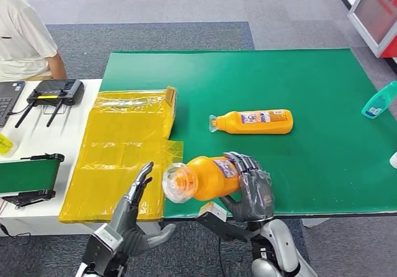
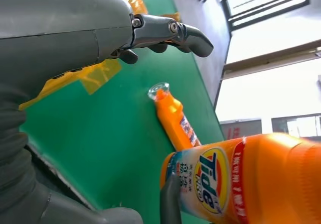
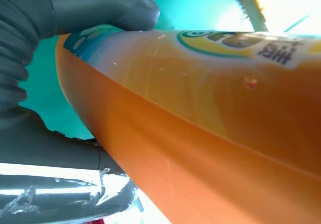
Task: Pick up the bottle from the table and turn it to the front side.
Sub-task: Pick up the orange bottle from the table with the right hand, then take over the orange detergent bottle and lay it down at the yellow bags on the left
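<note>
2 orange bottles show in the head view. 1 orange bottle [image 1: 206,177] is low in the middle of the frame, wrapped in the right hand [image 1: 250,187] with its clear cap pointing left. The other bottle [image 1: 255,122] lies above it on the green table [image 1: 304,84]. The left hand [image 1: 133,208], lower left, has its fingers spread and holds nothing.

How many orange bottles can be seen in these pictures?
2. One orange bottle is held by the right hand at the table's near edge; the other lies on the green mat, farther back.
</note>
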### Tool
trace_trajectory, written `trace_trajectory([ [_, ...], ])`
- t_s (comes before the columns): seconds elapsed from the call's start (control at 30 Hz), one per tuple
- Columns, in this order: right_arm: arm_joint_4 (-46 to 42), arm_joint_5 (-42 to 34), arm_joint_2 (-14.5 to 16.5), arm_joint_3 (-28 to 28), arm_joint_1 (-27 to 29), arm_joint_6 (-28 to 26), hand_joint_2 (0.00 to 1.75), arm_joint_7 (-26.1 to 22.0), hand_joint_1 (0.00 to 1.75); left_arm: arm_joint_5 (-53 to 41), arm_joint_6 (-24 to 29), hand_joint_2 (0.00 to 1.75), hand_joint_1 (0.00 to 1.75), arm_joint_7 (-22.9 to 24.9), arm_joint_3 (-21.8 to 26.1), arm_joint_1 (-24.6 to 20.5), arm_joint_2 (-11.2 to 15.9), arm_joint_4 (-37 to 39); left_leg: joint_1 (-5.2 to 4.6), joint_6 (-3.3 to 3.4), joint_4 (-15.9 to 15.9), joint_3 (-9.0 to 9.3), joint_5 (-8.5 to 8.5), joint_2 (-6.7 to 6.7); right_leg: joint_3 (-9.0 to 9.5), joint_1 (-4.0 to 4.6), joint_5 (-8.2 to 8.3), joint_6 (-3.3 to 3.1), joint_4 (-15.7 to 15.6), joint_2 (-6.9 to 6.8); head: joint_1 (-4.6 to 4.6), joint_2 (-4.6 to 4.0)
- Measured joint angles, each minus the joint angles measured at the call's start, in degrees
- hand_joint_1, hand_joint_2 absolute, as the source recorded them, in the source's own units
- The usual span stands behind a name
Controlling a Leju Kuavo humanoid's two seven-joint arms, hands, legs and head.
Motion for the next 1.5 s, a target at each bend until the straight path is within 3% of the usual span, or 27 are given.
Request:
trace_trajectory([
  [0.17,-2.34,-2.73,2.31,-0.27,1.79,0.02,1.75,-0.98,1.75,-6.10,3.09,1.75,0.00,1.42,-1.66,-0.74,-0.05,-0.98,0.00,0.00,0.00,-0.01,-0.01,0.00,-0.01,0.00,-0.01,0.00,0.00,0.00,0.01,0.00],
  [0.4,-3.67,-3.64,3.71,-0.38,2.88,0.06,1.75,-1.42,1.75,-7.43,4.26,1.75,0.00,1.56,-2.74,-1.06,-0.07,-1.25,0.00,0.00,0.00,-0.01,-0.01,0.00,-0.01,-0.01,0.00,0.00,0.00,0.00,0.01,0.00],
  [0.8,-6.08,-1.89,5.73,1.96,4.64,-1.62,1.75,-1.30,1.75,-8.91,11.11,1.75,0.00,-0.35,-4.07,-2.34,0.22,-2.85,0.00,0.00,0.00,-0.02,0.00,0.00,-0.02,0.00,0.00,0.00,0.00,0.00,0.01,0.00],
  [1.5,-2.26,-6.87,6.29,5.94,2.97,-1.83,1.75,-2.05,1.75,-1.57,9.09,1.75,0.00,-2.33,-8.73,-7.41,0.04,-2.90,0.00,-0.02,0.00,-0.04,0.01,0.00,-0.03,0.00,0.02,-0.01,0.00,0.00,0.00,0.00],
])
